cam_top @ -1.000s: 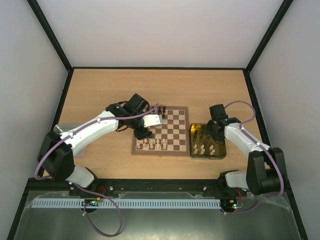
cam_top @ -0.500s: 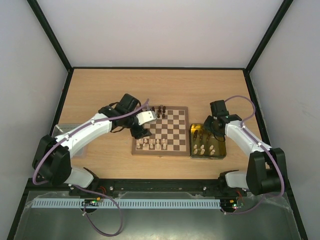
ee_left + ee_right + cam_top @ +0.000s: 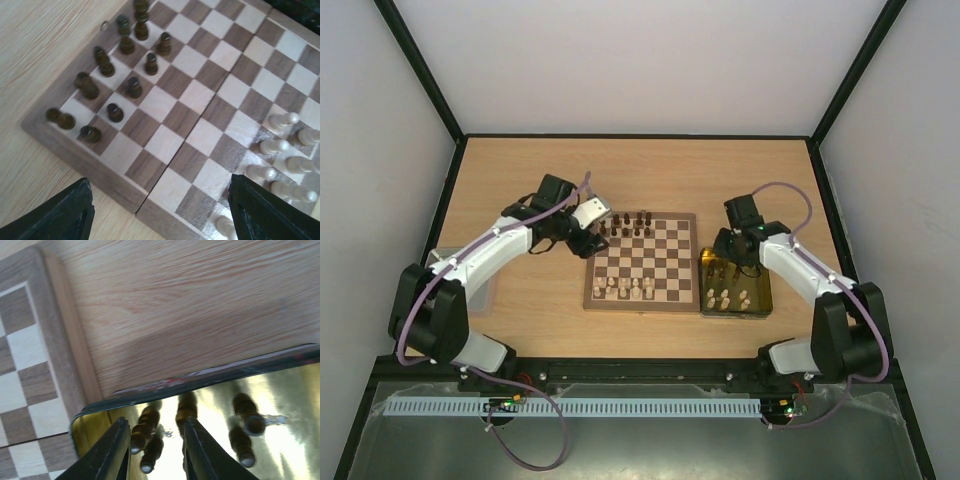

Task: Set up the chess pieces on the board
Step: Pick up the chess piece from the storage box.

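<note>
Gold tray (image 3: 290, 405) holds unplaced dark pieces (image 3: 245, 412), so right pincer (image 3: 155, 450) hangs parted over them; left pincer (image 3: 160, 200) gapes empty above board (image 3: 200, 115).

The top external camera looks down from high on the near side. Both wrist cameras sit close, angled downward; all share the board (image 3: 660, 258).

Board (image 3: 200, 115) matt wood; tray (image 3: 292, 390) glossy gold, probably metal; table (image 3: 175, 305) wood-grain.
</note>
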Available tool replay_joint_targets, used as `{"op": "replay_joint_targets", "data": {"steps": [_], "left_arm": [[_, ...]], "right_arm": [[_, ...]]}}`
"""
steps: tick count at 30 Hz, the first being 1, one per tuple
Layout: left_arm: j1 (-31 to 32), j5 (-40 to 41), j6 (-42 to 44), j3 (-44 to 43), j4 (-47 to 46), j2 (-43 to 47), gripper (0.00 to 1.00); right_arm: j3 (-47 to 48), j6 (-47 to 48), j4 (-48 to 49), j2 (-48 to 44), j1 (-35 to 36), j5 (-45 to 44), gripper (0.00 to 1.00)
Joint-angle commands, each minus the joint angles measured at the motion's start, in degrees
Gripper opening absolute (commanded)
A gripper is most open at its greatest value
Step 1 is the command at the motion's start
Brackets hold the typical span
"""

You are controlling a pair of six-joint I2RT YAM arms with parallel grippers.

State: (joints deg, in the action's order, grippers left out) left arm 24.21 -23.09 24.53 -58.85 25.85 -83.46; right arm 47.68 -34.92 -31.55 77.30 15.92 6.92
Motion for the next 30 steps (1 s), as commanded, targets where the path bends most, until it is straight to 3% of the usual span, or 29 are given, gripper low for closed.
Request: {"op": "replay_joint_targets", "data": {"steps": [1,30], "left_arm": [[-3.53,-1.95,-3.66,-0.75,-1.09,-1.58,0.75],[-5.84,-1.65,-5.0,-0.48,-1.65,-1.67,0.75]], "right_arm": [[2.59,0.47,-0.58,2.38,3.06,-1.02,0.28],[1.99,0.65,1.0,8.89,6.07,-1.86,0.18]]}}
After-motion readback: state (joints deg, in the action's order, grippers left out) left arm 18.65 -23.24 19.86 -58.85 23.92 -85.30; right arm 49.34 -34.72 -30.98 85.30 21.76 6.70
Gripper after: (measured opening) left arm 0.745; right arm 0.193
